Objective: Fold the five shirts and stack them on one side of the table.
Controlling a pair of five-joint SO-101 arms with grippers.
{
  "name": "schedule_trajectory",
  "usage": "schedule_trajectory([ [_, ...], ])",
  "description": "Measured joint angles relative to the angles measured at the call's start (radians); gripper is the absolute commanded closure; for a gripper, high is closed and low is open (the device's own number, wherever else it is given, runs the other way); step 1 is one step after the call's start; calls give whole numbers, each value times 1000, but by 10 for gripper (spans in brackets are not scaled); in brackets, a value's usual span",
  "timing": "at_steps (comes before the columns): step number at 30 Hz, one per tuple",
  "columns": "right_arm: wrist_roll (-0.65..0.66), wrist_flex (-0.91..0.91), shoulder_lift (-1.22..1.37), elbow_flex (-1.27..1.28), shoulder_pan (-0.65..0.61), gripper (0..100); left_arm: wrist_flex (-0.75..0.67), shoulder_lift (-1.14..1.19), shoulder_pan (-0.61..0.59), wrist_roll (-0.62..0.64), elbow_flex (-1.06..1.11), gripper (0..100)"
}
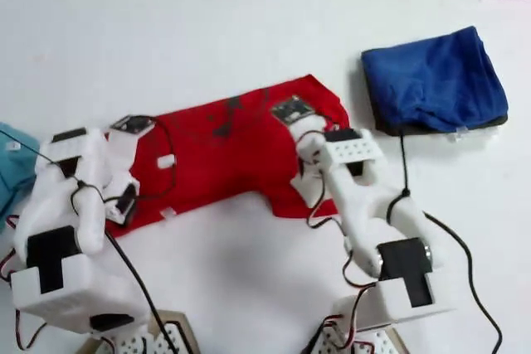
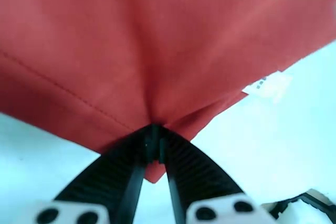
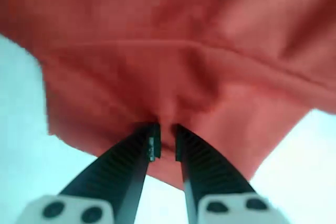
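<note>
You have the red fabric shirt (image 1: 232, 147) spread, a little crumpled, on the white counter (image 1: 249, 39). Your left fingers (image 2: 126, 171) are clenched on its near edge at the left end. Your right fingers (image 3: 207, 166) pinch the near edge at the right end. A folded blue shirt (image 1: 436, 80) lies apart, to the far right of the red shirt.

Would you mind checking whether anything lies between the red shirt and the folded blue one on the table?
Nothing visible does. Only bare table separates the red shirt from the folded blue shirt. The left gripper and right gripper are both shut on the red shirt's near edge.
</note>
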Motion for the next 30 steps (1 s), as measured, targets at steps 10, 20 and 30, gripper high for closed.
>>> schedule_trajectory([
  [10,123,117,-21,0,71,940,94,11,0,-6,-28,973],
  [20,129,189,-203,6,126,940,295,14,29,34,-301,973],
  [30,-21,190,-313,6,-26,938,144,14,365,255,-241,973],
])
